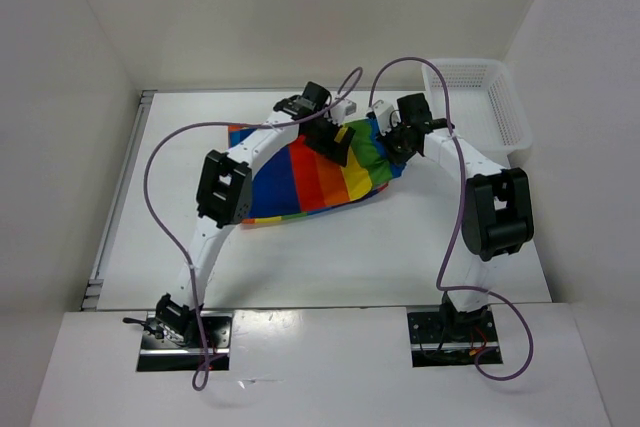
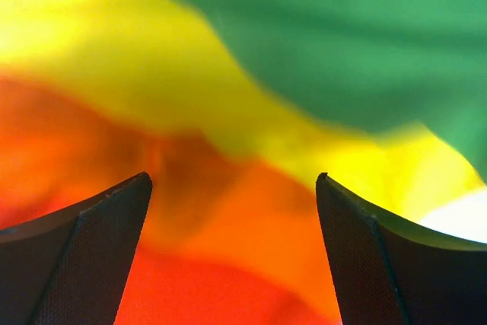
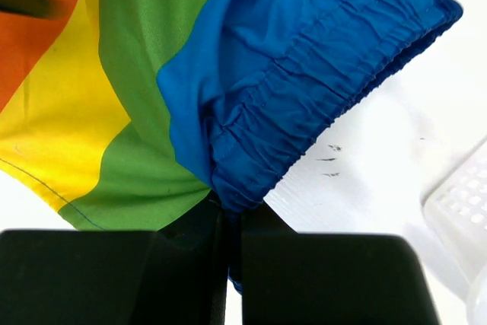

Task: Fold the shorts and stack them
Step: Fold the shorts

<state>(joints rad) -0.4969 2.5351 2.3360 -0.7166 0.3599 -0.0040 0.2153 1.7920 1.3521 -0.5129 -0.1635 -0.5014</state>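
Observation:
The rainbow-striped shorts (image 1: 305,177) lie on the table between the two arms, with the green and blue end at the right. My left gripper (image 1: 343,145) is open and hovers close over the orange, yellow and green stripes (image 2: 251,127). Its two fingers (image 2: 380,256) stand wide apart with nothing between them. My right gripper (image 1: 393,145) is shut on the blue gathered band of the shorts (image 3: 304,89), pinching it at the band's end (image 3: 232,207). I cannot tell whether the cloth there is lifted off the table.
A white plastic mesh basket (image 1: 480,97) stands at the back right, close to the right arm; its corner shows in the right wrist view (image 3: 460,203). White walls close in the table on the left, back and right.

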